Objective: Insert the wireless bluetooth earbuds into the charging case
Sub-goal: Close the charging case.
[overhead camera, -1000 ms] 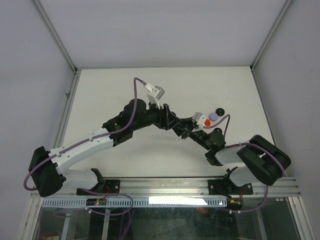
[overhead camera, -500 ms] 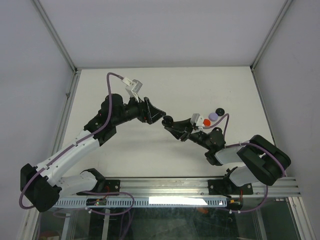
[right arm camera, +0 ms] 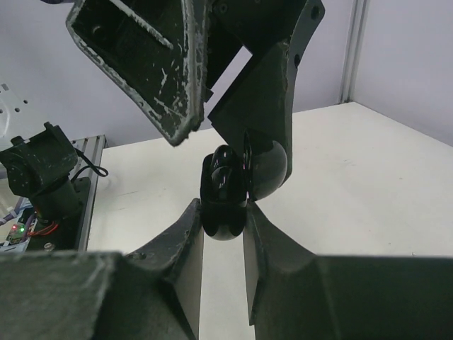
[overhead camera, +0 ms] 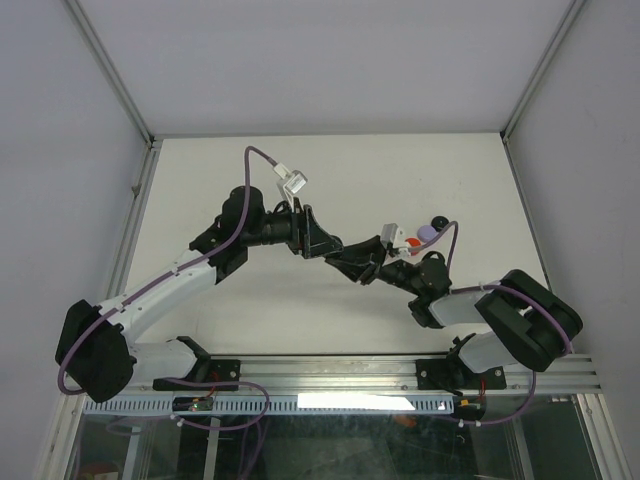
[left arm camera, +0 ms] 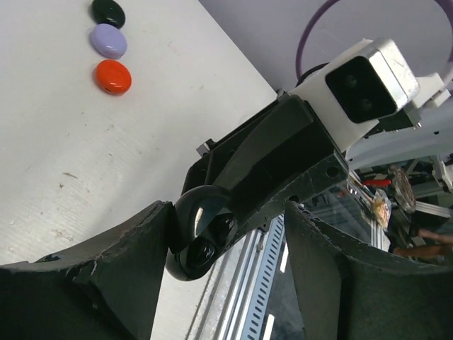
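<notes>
Your right claw (right arm camera: 223,212) is clamping the open case (right arm camera: 228,190), and your wide-open left claw (left arm camera: 226,212) is straddling it. The red case (left arm camera: 113,76), lavender case (left arm camera: 107,40) and black case (left arm camera: 107,10) are lying well aside.

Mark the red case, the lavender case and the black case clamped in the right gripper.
red case (left arm camera: 113,76), left wrist view, middle of its top.
lavender case (left arm camera: 107,41), left wrist view, middle of its top.
held black case (left arm camera: 197,212), left wrist view, its glossy rounded shell.
</notes>
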You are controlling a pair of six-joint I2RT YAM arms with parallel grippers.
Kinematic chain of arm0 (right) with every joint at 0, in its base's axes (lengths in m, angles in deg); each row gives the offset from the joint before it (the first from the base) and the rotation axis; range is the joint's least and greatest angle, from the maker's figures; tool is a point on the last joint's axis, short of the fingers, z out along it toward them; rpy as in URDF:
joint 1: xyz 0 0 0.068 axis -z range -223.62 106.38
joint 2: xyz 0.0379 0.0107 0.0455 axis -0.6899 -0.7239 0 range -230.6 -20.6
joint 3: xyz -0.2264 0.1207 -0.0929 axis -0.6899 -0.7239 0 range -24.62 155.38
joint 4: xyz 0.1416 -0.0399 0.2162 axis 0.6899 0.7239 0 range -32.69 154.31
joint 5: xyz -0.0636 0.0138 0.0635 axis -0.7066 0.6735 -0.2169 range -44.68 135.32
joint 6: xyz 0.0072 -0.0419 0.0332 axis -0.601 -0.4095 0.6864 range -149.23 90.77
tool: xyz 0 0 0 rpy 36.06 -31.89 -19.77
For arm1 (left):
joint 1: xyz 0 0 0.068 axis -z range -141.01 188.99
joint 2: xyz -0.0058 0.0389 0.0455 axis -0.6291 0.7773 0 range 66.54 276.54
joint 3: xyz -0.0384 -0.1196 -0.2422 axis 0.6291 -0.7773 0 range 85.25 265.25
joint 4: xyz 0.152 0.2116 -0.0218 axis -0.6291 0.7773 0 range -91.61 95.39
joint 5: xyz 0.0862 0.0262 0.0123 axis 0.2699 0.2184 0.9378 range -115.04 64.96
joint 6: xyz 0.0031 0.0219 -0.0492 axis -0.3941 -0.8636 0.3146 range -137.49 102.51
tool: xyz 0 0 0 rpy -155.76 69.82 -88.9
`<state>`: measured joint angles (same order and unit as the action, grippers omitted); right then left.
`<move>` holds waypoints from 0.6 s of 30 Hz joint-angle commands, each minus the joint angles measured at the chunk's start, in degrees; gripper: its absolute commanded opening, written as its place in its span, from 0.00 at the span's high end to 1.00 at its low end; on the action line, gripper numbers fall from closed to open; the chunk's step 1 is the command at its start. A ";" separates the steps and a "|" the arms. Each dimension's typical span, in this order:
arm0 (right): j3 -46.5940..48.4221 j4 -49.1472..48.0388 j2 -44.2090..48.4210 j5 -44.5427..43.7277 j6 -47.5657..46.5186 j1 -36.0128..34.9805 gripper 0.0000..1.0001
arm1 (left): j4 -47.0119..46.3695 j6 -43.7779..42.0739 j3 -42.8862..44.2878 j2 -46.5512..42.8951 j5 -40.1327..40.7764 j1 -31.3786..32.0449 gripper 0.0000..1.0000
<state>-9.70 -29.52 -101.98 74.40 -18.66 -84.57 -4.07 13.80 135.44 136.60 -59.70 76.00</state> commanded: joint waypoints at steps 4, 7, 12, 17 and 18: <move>2.61 -7.04 -0.10 2.30 3.98 1.11 1.00 | -10.11 3.20 -0.29 -0.72 -10.81 -0.50 0.38; 2.83 -7.07 -1.51 3.17 5.24 1.50 1.00 | -12.26 4.03 -0.52 -1.47 -12.50 -0.62 0.39; 3.27 -7.04 -3.74 4.67 7.35 2.07 1.00 | -11.05 2.80 -0.70 -3.41 -11.53 -1.50 0.38; 3.24 -5.11 -4.67 4.59 11.83 4.05 1.00 | -0.07 -2.61 0.40 -6.25 -1.72 -3.43 0.34; 3.19 -4.01 -4.40 4.48 12.74 4.53 1.00 | 2.89 -3.87 0.83 -6.90 1.70 -3.70 0.34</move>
<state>-8.19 -29.47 -106.68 78.51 -10.42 -81.62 -8.85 14.96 134.79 133.46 -67.00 74.01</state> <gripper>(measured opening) 0.259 0.651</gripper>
